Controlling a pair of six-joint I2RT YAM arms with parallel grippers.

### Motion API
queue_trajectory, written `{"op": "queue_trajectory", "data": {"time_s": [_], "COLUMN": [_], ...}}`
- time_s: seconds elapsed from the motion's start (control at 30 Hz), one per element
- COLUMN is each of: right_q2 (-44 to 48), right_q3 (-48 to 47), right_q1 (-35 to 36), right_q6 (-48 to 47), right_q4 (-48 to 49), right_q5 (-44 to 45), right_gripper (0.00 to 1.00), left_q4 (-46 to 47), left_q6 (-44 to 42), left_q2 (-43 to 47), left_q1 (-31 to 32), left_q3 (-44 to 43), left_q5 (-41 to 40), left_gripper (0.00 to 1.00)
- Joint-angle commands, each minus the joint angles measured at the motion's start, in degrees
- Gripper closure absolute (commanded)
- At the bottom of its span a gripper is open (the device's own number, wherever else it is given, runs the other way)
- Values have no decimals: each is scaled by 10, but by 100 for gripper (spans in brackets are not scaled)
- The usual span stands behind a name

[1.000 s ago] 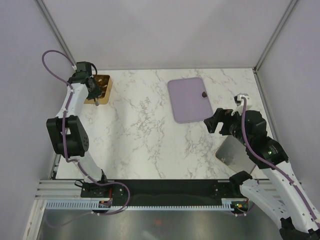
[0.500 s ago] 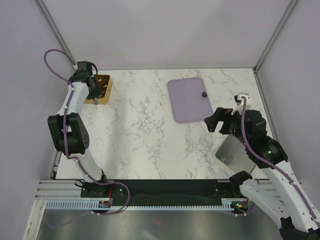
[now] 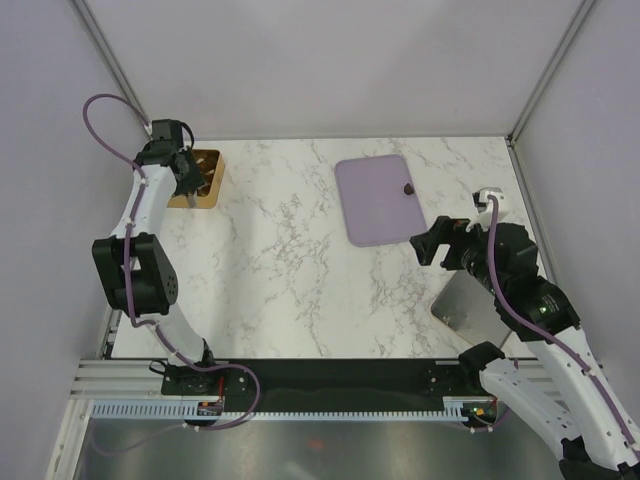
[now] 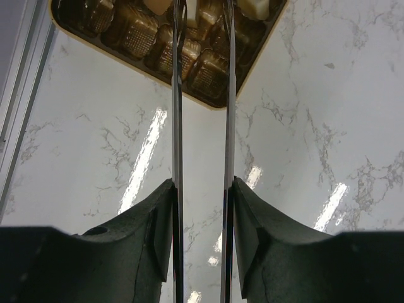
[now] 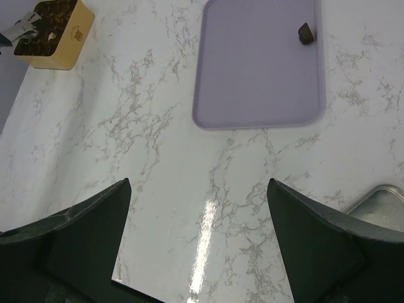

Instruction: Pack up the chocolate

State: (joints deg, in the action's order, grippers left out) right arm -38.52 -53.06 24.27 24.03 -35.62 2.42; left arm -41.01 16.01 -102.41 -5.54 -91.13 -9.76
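Observation:
One dark brown chocolate (image 3: 408,187) lies at the far right edge of the lilac tray (image 3: 372,210); it also shows in the right wrist view (image 5: 306,33) on the tray (image 5: 259,76). The golden-brown box (image 3: 207,182) stands at the far left with a few cream and tan chocolates among its empty brown compartments. My left gripper (image 3: 189,178) hovers above the box; its thin fingers (image 4: 177,95) stand a narrow gap apart and their tips (image 4: 202,5) run off the frame. My right gripper (image 3: 428,245) hangs wide open and empty (image 5: 197,184) above the table, near the tray's front right corner.
A flat metal tray (image 3: 468,305) lies at the near right, under my right arm, and its corner shows in the right wrist view (image 5: 379,202). The box (image 5: 53,38) and the left gripper (image 5: 17,31) appear far left in that view. Frame posts stand at the table's back corners.
The left arm's elbow has shifted slightly. Both grippers stay about where they were, the left at the box and the right near the tray.

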Motion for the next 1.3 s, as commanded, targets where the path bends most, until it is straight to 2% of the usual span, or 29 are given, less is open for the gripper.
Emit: {"op": "queue_trajectory", "data": {"time_s": [0.0,0.13,0.37,0.63,0.93,1.27], "right_q2": [7,13,25,34,41,48], "right_q3": [-17,-22,-32,-42,-38,-33], "right_q1": [1,2,2,2,2,2], "right_q6": [1,1,1,-7,-7,-22], "right_q4": [3,-4,-20,-41,-43,-46], "right_q5": [5,7,7,15,15,23], "right_gripper": [2,2,2,2,3,2], "left_q4": [11,15,30,124,158,197], "left_q6": [-15,-18,16,44,52,48], "left_q2": [66,100,131,72,-87,-210], "left_q1": [20,82,259,428,511,541], "left_q3": [-1,13,32,6,-113,-200], "left_q5": [18,18,-34,-36,-7,9], "left_gripper": [53,53,53,52,51,48]}}
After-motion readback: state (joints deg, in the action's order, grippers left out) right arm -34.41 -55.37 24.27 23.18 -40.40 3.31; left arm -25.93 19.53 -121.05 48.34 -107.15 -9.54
